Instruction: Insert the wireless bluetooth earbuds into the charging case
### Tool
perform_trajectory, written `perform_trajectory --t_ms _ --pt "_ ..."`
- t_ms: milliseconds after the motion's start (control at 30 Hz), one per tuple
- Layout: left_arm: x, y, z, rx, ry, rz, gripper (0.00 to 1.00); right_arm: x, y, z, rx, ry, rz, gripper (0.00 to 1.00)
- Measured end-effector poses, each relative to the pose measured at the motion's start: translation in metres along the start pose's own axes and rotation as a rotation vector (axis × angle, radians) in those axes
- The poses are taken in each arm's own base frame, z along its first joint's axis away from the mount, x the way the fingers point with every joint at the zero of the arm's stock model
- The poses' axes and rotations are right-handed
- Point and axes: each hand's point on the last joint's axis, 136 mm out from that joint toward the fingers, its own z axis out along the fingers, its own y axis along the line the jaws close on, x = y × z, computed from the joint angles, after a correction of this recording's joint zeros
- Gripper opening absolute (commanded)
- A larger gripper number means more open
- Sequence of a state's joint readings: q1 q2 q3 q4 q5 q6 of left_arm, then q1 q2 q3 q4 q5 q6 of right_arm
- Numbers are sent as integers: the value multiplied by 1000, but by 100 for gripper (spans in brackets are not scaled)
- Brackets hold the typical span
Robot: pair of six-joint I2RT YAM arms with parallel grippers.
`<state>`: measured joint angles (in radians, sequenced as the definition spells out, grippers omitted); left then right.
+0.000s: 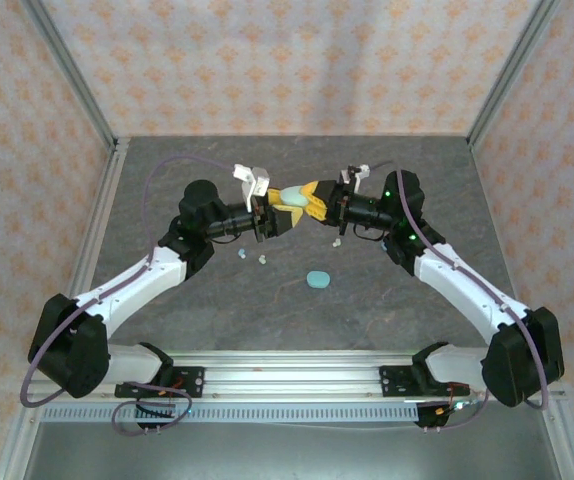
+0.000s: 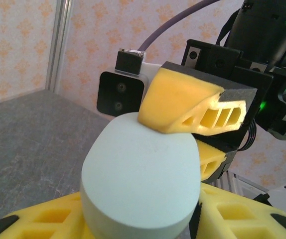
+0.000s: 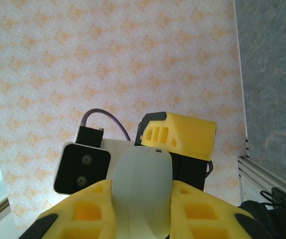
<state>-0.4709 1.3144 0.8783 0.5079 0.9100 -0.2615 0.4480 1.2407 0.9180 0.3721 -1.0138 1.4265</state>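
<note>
Up over the middle of the table [image 1: 167,180], both arms meet nose to nose at one charging case [image 1: 292,199], a pale mint oval held off the surface. The left gripper [image 1: 283,212] has its yellow fingers still part open around one end, and the right gripper [image 1: 313,200] is clamped on the other end, so that's only one grip on the case so far.

From the left wrist cam the case [image 2: 140,179] sits fat and rounded between the near fingers, with one right-hand finger [image 2: 183,107] pressing on its far top edge and a second one just under it. From the right wrist cam it's the same deal flipped: the case [image 3: 142,191] runs up between the two near fingers, with one left-hand finger [image 3: 183,134] beyond it. Can't tell from any angle whether the lid is open.

Down on the table I count one second case [image 1: 317,279], darker teal, lying flat on its own below the grippers. Earbuds: I count four, tiny pale specks. Two earbuds sit near each other under the left arm, one [image 1: 243,256] and its neighbour [image 1: 262,261], the third earbud [image 1: 336,243] lies below the right gripper, and the fourth is beside the right arm.
</note>
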Motion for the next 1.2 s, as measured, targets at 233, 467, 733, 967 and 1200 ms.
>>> perform_trajectory --t_ms 233,467,733,967,1200 --pt "-5 -1 0 3 -8 8 48 1 1 0 -7 8 3 9" --pt "-4 -2 0 5 -6 6 43 2 0 0 -11 13 4 9" --pt "-7 -3 0 15 -4 8 31 2 2 -1 -23 16 5 13" --pt "-3 -2 -1 15 16 -4 24 2 0 -1 -14 17 1 34" --pt "4 -3 -3 4 52 -3 22 2 -15 -1 36 12 -20 52"
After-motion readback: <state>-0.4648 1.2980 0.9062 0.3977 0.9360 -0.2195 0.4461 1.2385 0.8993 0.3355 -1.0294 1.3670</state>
